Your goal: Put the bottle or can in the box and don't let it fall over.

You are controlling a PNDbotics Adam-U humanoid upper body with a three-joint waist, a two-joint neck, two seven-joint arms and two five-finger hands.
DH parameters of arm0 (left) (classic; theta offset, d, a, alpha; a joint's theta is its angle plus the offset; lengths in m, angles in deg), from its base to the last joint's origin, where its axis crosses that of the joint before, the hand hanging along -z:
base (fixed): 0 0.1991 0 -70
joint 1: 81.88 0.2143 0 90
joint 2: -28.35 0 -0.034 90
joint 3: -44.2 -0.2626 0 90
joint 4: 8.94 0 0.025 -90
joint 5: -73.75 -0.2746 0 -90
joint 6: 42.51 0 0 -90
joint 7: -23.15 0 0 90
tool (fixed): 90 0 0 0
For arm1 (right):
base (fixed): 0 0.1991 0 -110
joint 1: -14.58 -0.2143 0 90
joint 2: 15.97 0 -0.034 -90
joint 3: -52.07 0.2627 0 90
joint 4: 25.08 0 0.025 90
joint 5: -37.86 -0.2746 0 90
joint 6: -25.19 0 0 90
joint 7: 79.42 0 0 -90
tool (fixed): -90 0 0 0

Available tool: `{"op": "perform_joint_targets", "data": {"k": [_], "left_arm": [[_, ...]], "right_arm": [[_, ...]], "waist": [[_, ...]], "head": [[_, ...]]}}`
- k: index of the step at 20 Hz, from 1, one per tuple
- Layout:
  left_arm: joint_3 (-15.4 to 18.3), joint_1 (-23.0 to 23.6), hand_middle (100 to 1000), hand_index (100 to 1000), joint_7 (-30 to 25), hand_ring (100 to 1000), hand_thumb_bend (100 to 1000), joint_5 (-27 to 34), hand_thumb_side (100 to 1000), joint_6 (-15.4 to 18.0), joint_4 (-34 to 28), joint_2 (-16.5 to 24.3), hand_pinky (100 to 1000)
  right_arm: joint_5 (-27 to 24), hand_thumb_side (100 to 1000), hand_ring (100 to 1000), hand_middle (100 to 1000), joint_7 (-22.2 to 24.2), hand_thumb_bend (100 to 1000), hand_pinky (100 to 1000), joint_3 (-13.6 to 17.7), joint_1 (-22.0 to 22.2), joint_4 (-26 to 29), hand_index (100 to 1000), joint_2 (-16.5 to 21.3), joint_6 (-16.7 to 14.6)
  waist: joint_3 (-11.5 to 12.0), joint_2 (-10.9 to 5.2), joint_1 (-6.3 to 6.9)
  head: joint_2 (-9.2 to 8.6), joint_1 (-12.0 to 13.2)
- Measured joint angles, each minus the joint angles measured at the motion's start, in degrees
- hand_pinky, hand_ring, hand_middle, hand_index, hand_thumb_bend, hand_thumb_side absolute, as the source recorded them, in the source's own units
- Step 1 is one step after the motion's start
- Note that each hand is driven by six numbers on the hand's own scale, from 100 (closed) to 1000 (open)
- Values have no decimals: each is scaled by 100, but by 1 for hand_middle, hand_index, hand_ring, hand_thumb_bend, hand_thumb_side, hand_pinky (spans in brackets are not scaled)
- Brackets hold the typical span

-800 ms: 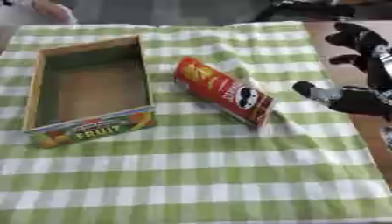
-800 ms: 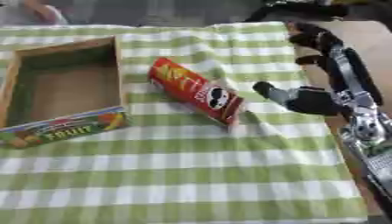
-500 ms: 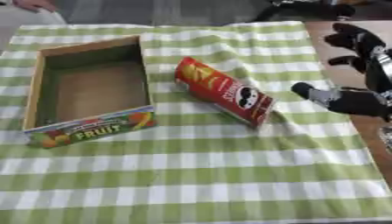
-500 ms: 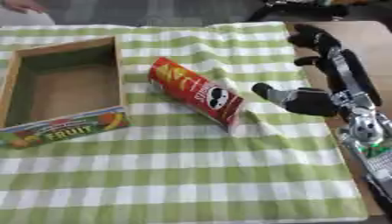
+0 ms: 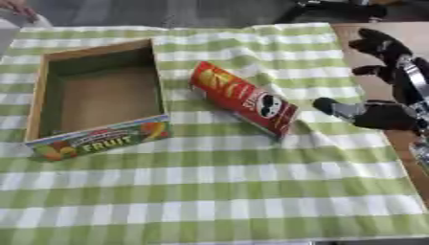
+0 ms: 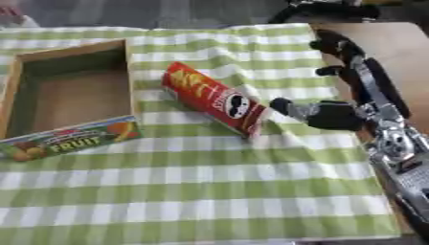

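1. Left eye view: the red can [image 5: 244,104] lies on its side on the checked cloth [image 5: 209,191], just right of the cardboard box [image 5: 94,98].
2. Right eye view: shows more of the right hand [image 6: 352,103], fingers spread apart near the can's lower end, gripping nothing.

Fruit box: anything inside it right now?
Nothing visible inside the fruit box: only its bare brown floor shows. The strip just behind the near printed wall is hidden. The red can lies on its side on the checked cloth, beside the box; the right hand is open nearby.
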Motion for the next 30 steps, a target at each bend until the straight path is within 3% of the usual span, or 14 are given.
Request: {"op": "perform_joint_targets", "data": {"k": [7,16,30], "left_arm": [[0,0,624,728,-2,639,100,0,649,2,1,0,592],[0,0,624,728,-10,639,100,0,650,11,2,0,593],[-1,0,624,728,-24,639,100,0,651,25,3,0,594]], "right_arm": [[422,204,945,839,311,778,761,-173,-79,0,937,-8,256],[1068,298,973,868,723,807,792,-361,-148,0,983,-57,624],[975,298,971,852,571,833,778,-654,-146,0,981,-316,1139]], "waist": [[20,0,0],[33,-4,-1],[46,-4,-1]], "head": [[1,-7],[2,-9],[2,-37]]}}
